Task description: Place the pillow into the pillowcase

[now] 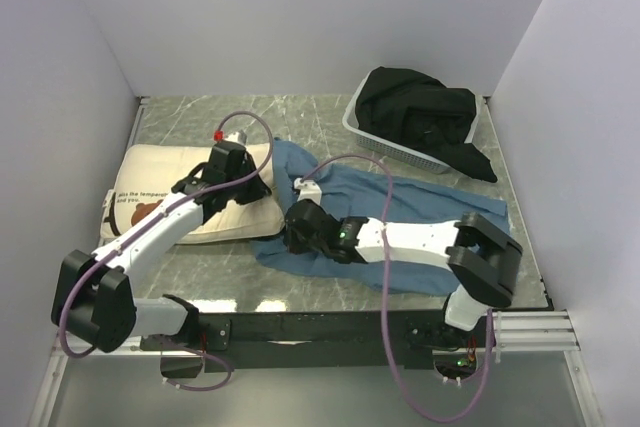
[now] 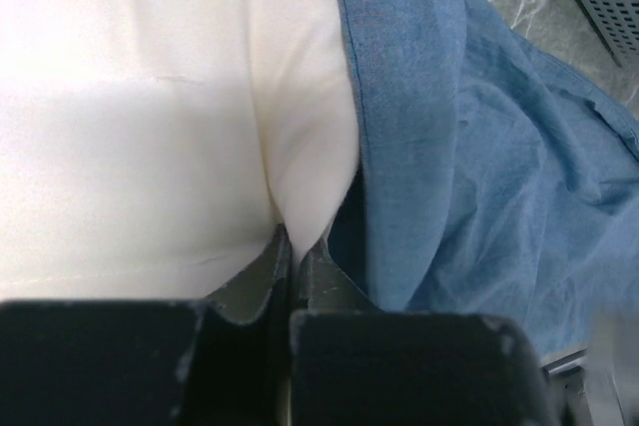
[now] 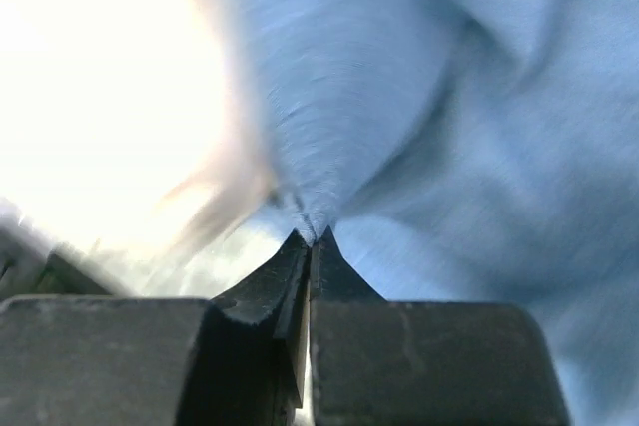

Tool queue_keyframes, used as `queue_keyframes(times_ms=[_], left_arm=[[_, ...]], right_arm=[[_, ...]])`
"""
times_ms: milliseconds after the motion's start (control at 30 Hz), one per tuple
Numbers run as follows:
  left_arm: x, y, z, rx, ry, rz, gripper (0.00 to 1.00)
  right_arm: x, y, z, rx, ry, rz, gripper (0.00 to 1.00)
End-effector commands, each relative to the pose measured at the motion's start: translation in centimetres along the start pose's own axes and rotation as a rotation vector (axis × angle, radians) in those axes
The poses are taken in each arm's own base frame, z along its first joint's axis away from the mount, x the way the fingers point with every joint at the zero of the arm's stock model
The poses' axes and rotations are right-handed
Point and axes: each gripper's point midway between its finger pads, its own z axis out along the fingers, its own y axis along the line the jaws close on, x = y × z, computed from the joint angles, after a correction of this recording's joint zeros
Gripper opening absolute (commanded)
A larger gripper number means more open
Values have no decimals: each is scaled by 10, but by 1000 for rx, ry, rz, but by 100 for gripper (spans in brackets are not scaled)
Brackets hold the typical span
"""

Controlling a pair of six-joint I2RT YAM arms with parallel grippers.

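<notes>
The pillow lies on the left half of the marble-look table, its long axis running left to right and tilted slightly; its right short end points at the pillowcase, which is spread wrinkled across the middle and right. The left gripper is closed tight on a pinch of the pillow's cream cover at that right end, probably so that the end can be steered toward the case. The left wrist view shows the blue hem touching and lapping the pillow's edge there; whether any of the pillow is already inside cannot be told. The right gripper is also closed, with a fold of the pillowcase drawn to a peak between its tips at the near-left edge of the cloth; the likely purpose is to lift one layer and hold the mouth open toward the pillow. A perforated basket holding a black garment stands at the far right, well apart.
</notes>
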Motion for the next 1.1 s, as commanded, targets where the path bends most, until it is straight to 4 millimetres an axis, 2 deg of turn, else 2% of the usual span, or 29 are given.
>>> queue_keyframes(times_ms=[0, 67, 100, 167, 233, 267, 333, 367, 467, 500, 533, 567, 633, 667, 700, 767, 800, 833, 867, 967, 1067], left_arm=[[-39, -43, -6, 122, -91, 13, 1], [-41, -45, 0, 122, -83, 4, 1], [-40, -45, 7, 118, -76, 0, 1], [-33, -49, 13, 137, -59, -18, 1], [-26, -56, 20, 163, -51, -39, 1], [-9, -58, 24, 164, -25, -34, 1], [3, -67, 30, 189, -25, -67, 1], [21, -65, 35, 191, 1, -70, 1], [43, -60, 39, 192, 39, -104, 1], [43, -62, 38, 209, 28, -107, 2], [47, -62, 35, 226, 39, -119, 5], [52, -58, 35, 225, 42, -120, 20], [49, -56, 28, 225, 25, -112, 23], [49, -54, 25, 216, 26, -106, 29], [43, -58, 17, 234, 2, -104, 35], [37, -55, 8, 214, -22, -104, 54], [33, -54, -2, 209, -38, -104, 58], [31, -53, -7, 202, -44, -99, 63], [21, -50, -12, 179, -86, -102, 70], [9, -42, -26, 129, -131, -93, 79], [-8, -13, -35, -20, -205, -111, 87]], right_arm=[[-9, 63, -64, -164, -44, -84, 0], [-4, 74, -83, -193, -53, -103, 0], [7, 80, -90, -204, -39, -122, 0], [7, 84, -97, -218, -42, -122, 0], [1, 82, -92, -190, -56, -122, 0], [-3, 80, -90, -173, -58, -129, 0], [-15, 75, -80, -155, -61, -131, 0], [-17, 72, -75, -153, -56, -127, 0], [-9, 60, -62, -141, -13, -138, 0], [-7, 54, -61, -131, -11, -131, 1], [1, 45, -60, -125, 11, -134, 2], [3, 43, -61, -130, 10, -134, 4], [5, 40, -66, -148, 1, -130, 10], [6, 35, -67, -134, 6, -136, 11], [5, 34, -69, -130, 4, -144, 13], [2, 34, -74, -139, -1, -151, 23], [2, 33, -77, -135, 0, -157, 25], [-2, 34, -83, -146, -11, -156, 32], [-4, 33, -86, -147, -18, -157, 36], [-17, 29, -98, -135, -45, -162, 48], [-42, 11, -103, -73, -87, -154, 53]])
